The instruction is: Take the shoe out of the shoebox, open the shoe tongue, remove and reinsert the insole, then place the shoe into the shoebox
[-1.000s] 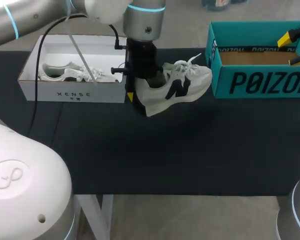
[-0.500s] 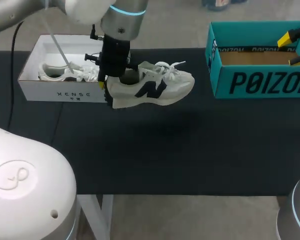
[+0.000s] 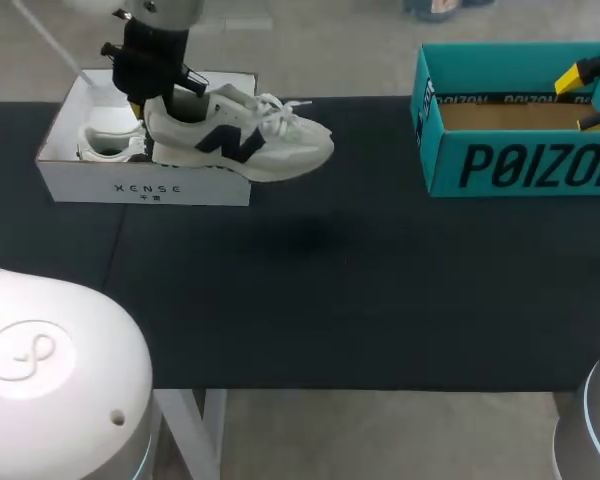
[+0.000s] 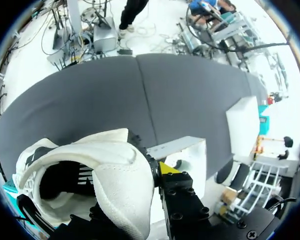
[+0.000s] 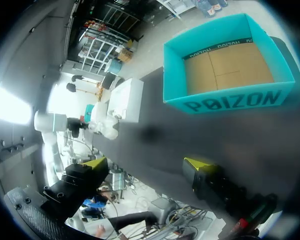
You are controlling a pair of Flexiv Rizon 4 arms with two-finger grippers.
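A pale grey shoe (image 3: 242,146) with a dark side logo and white laces hangs above the right end of the white shoebox (image 3: 145,187), toe pointing right. My left gripper (image 3: 148,100) is shut on its heel collar. In the left wrist view the heel (image 4: 107,172) fills the space by the one yellow fingertip (image 4: 166,168) that shows, with the white shoebox (image 4: 182,150) below. My right gripper (image 3: 592,95) stands open over the teal shoebox (image 3: 520,165), empty; its own view shows the gripper (image 5: 146,164) wide apart above the table.
A second pale shoe (image 3: 107,146) lies inside the white box's left half. The teal box (image 5: 230,100) shows a bare cardboard floor. The dark table (image 3: 330,290) stretches between the boxes and to the front edge.
My left arm has carried the shoe leftwards and towards the far edge, from the table's middle to above the white shoebox. The right arm has not moved.
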